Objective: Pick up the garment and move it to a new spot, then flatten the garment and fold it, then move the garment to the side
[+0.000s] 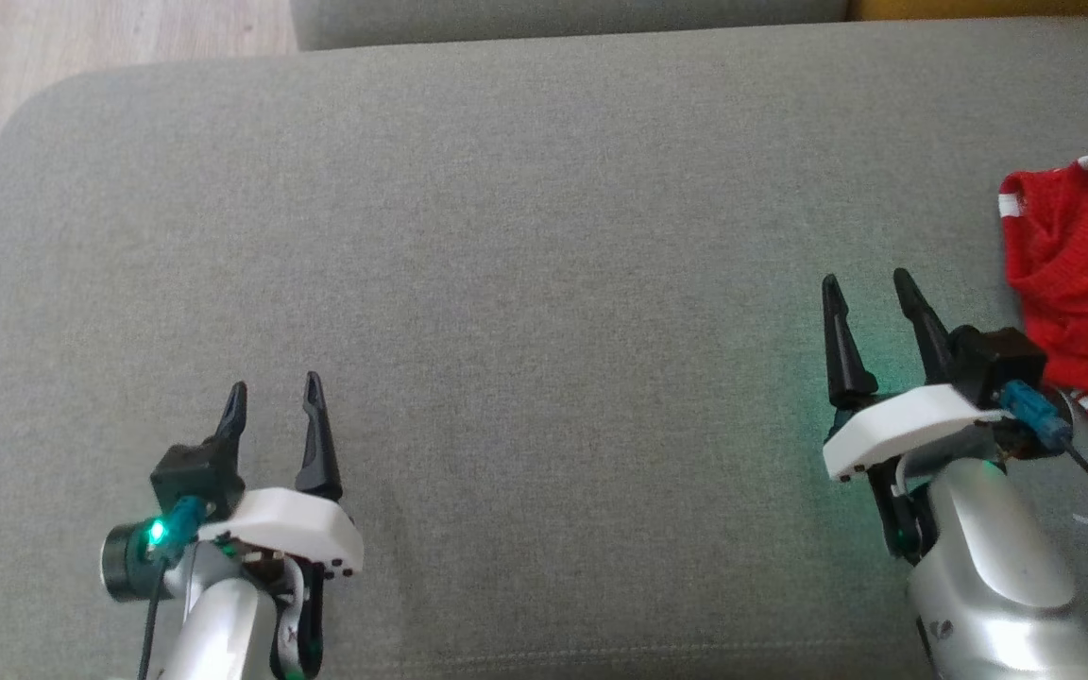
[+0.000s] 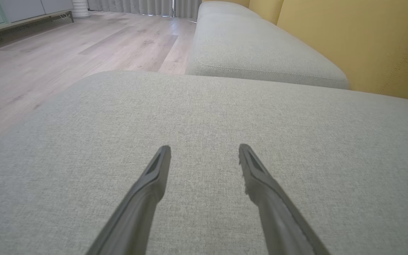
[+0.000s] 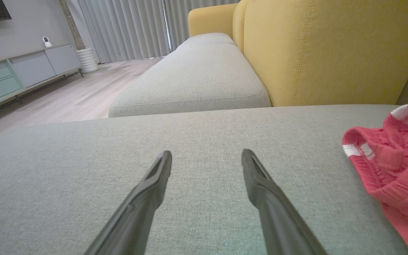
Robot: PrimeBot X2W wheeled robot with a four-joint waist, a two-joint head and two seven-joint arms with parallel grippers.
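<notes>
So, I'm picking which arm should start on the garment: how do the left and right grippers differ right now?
The right gripper sits close beside the red garment, which lies just to its right; the left gripper is far from it, over the grey cushion. The right gripper also reaches further forward over the grey cushion than the left gripper. Both stand open and hold nothing.

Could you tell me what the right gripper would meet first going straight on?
The right gripper would probably meet the cushion near its far edge, though depth is unclear; the garment lies to its right.
</notes>
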